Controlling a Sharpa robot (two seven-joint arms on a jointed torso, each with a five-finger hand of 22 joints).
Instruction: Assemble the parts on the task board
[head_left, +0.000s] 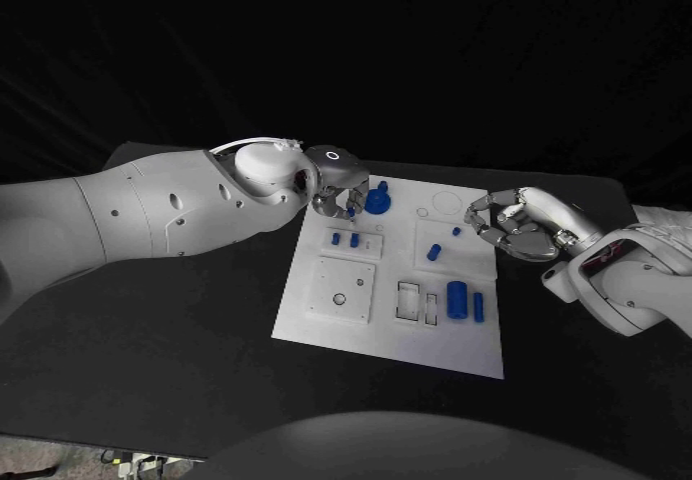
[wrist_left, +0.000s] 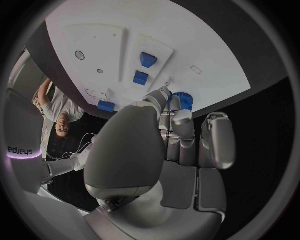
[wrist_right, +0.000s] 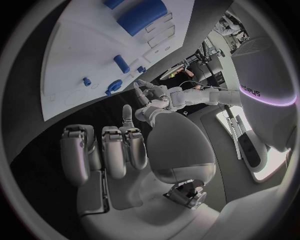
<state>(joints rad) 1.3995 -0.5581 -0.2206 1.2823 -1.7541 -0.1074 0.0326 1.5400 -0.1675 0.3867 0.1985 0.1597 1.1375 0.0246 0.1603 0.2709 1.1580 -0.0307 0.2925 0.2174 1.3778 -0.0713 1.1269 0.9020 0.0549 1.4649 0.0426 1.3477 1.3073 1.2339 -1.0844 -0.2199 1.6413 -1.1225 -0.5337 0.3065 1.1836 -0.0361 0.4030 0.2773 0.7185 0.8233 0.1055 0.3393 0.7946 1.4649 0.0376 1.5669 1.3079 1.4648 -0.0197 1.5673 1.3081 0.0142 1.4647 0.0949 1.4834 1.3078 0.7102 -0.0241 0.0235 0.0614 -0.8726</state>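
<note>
The white task board (head_left: 325, 318) lies in the middle of the black table. A round blue part with a stem (head_left: 378, 200) stands at its far left corner. My left hand (head_left: 335, 195) reaches in from the left, and its thumb and fingertips (wrist_left: 164, 95) are at a small blue piece beside the round part (wrist_left: 183, 100); whether they grip it I cannot tell. My right hand (head_left: 512, 225) hovers at the board's right edge, fingers (wrist_right: 115, 152) curled in and holding nothing. Two small blue blocks (head_left: 346, 240) sit in a raised plate, a blue peg (head_left: 433, 253) stands mid-board, and a large blue cylinder (head_left: 457, 297) lies near the right edge.
A thin blue pin (head_left: 479, 307) lies beside the cylinder, and a tiny blue piece (head_left: 456, 231) sits near my right hand. Rectangular slots (head_left: 410, 300) and a square plate with a hole (head_left: 346, 290) occupy the board's near half. Black table surrounds the board.
</note>
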